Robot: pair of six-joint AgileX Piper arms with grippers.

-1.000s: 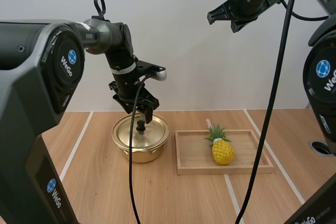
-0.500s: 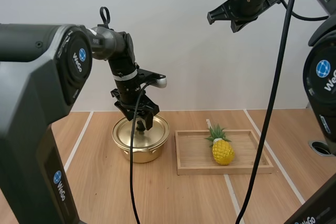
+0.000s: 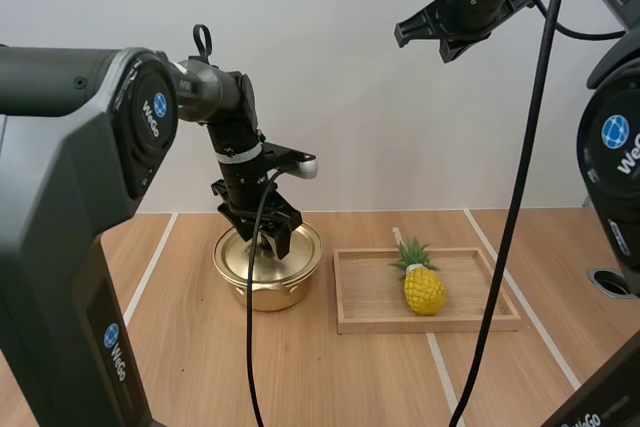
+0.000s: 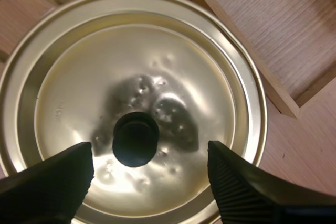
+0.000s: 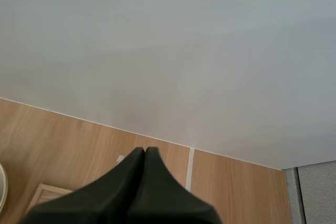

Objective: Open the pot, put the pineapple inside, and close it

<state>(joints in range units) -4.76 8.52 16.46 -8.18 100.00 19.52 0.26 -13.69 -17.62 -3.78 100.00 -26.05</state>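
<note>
Left end effector (image 3: 270, 239) hangs low over the pot (image 3: 268, 285), its two black fingers spread wide and pinching nothing. Right end effector (image 5: 144, 153) is held high above the tabletop (image 3: 200, 367), well apart from everything, with its fingers pressed together into one dark wedge.

By count: two arms, one golden pot, one lid (image 4: 79, 93) resting closed on it, one black knob (image 4: 135, 138) at the lid's middle, one pineapple (image 3: 424, 287) and one wooden tray (image 3: 370, 315). The pineapple lies in the tray, about in its middle, leaves pointing to the far side; the tray sits just beside the pot on the right.

The high view gives the whole layout, pot and tray side by side with the fruit, but the left fingers cover the knob there. The left wrist view looks straight down on the lid and tells more: the knob stands between the two ribbed fingertips, with a gap on either side so that neither touches it, and a corner of the tray lies next to the pot's rim. The right wrist view looks over bare tabletop near the tray's far corner.

A second ago the left end effector was higher, and the knob could be seen below its tips in the high view; it has since come down around the knob. Right arm, pineapple, tray and pot stay as they were
</note>
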